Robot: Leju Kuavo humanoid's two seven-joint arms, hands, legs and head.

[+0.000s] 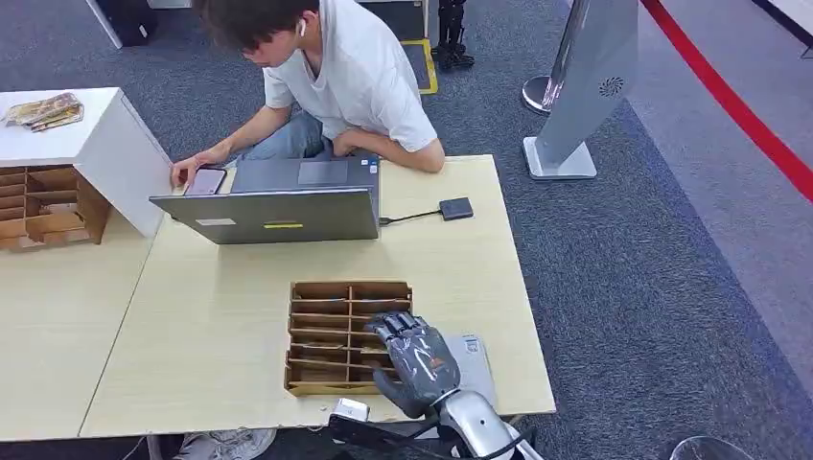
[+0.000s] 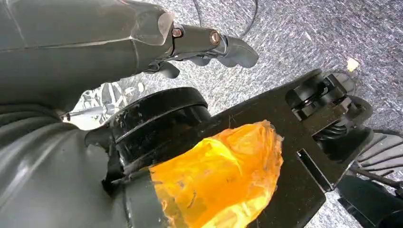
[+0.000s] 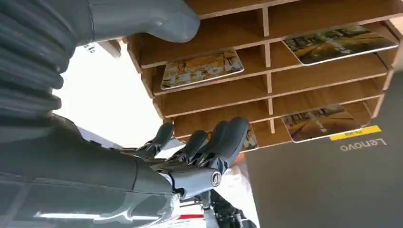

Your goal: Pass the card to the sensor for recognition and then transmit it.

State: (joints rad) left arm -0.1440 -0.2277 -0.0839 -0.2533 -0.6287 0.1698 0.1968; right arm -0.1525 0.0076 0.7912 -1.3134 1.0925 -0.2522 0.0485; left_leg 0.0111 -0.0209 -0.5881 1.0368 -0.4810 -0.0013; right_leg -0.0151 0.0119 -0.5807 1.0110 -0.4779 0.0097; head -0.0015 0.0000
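The right hand [image 1: 419, 362] reaches in from the bench's [image 1: 220, 326] near edge, palm down over the wooden rack [image 1: 331, 335], fingers [image 3: 228, 137] apart and holding nothing. Cards [image 3: 202, 69] lie in the rack's slots. The left hand [image 2: 209, 45] hangs over the floor, fingers open, empty.

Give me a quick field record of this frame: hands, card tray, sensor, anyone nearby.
right hand: over the wooden divider tray, fingers curled toward the compartments, no card visibly held
left hand: hanging over grey carpet, holds nothing
cards: several lie in separate tray compartments
sensor: small dark pad cabled to the laptop
person: seated behind the laptop, hand on a phone
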